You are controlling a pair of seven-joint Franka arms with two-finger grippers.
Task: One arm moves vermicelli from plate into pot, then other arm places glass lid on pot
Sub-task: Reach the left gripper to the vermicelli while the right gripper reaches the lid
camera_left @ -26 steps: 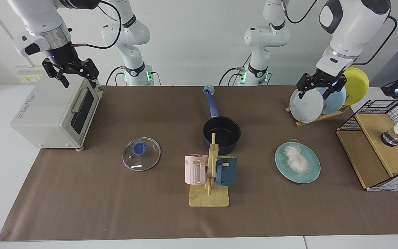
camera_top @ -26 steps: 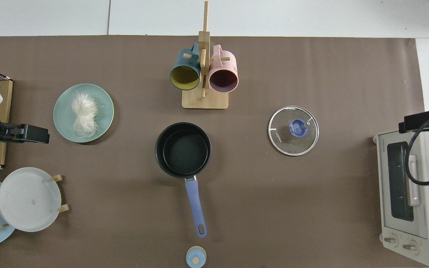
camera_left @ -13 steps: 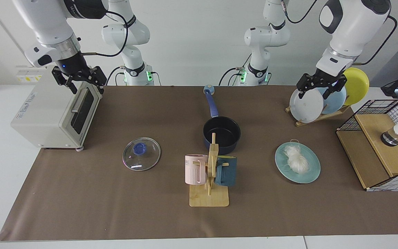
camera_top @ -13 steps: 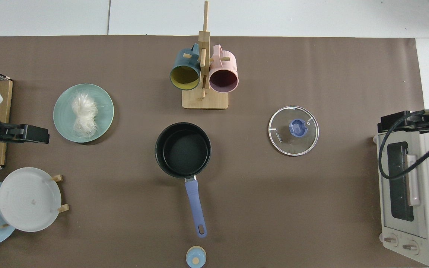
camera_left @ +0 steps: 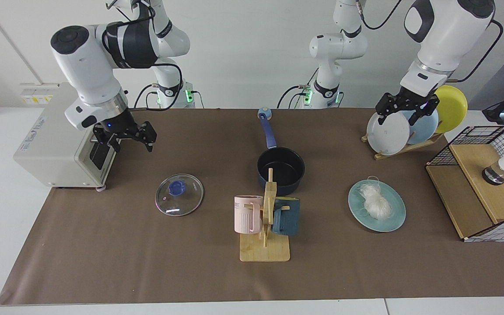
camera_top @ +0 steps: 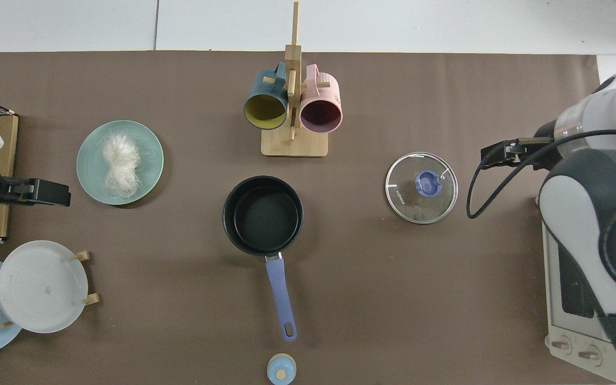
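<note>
The white vermicelli point(camera_left: 376, 203) point(camera_top: 121, 163) lies bundled on the teal plate point(camera_left: 395, 220) point(camera_top: 93, 183). The navy pot point(camera_left: 280, 168) point(camera_top: 262, 214) stands mid-table with nothing in it, its blue handle pointing toward the arm bases. The glass lid point(camera_left: 179, 194) point(camera_top: 421, 187) lies flat on the mat, blue knob up. My right gripper point(camera_left: 130, 143) point(camera_top: 500, 154) hangs open in front of the toaster, above and beside the lid, holding nothing. My left gripper point(camera_left: 403, 118) point(camera_top: 48, 193) waits open over the plate rack, behind the teal plate.
A toaster oven point(camera_left: 59, 140) point(camera_top: 575, 289) sits at the right arm's end. A wooden mug rack point(camera_left: 265, 249) point(camera_top: 292, 147) with two mugs stands in front of the pot. A rack of grey, blue and yellow plates point(camera_left: 392, 133) and a wire-sided wooden box point(camera_left: 479, 192) flank the teal plate.
My right arm has swung down from above the toaster toward the table's middle, bringing its open gripper near the glass lid. The left arm has not moved.
</note>
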